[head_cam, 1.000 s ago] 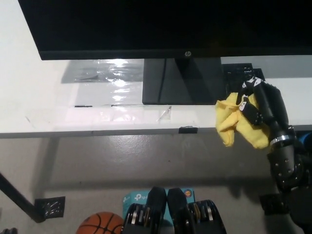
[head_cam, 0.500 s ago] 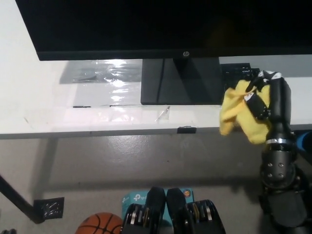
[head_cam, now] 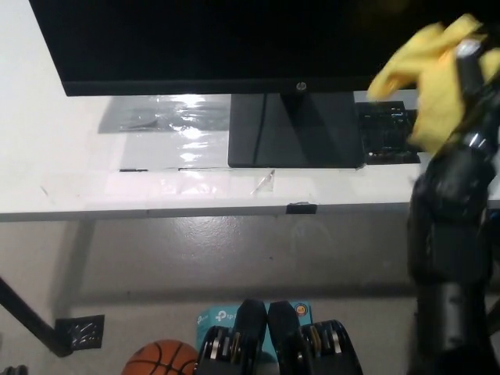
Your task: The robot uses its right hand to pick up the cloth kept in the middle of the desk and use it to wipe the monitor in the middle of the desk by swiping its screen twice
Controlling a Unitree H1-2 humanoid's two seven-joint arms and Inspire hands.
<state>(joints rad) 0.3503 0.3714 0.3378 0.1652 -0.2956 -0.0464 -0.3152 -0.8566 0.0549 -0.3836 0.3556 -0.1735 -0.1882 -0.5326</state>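
A yellow cloth (head_cam: pixel 426 74) hangs bunched at the upper right, held by my black right hand (head_cam: pixel 473 66), which is blurred with motion. The cloth overlaps the lower right part of the black monitor (head_cam: pixel 234 43), whose dark screen fills the top of the head view. The monitor stands on a black base (head_cam: pixel 293 129) on the white desk (head_cam: pixel 86 168). My right forearm (head_cam: pixel 453 211) rises from the bottom right. My white left hand is out of view.
A shiny plastic sheet (head_cam: pixel 164 117) lies on the desk left of the base. A black perforated object (head_cam: pixel 387 129) sits right of the base. Below the desk edge an orange basketball (head_cam: pixel 160 359) and a black bracket (head_cam: pixel 78 332) rest on the grey floor.
My right hand has lifted the yellow cloth from near the desk's front edge up to the monitor's lower right part.
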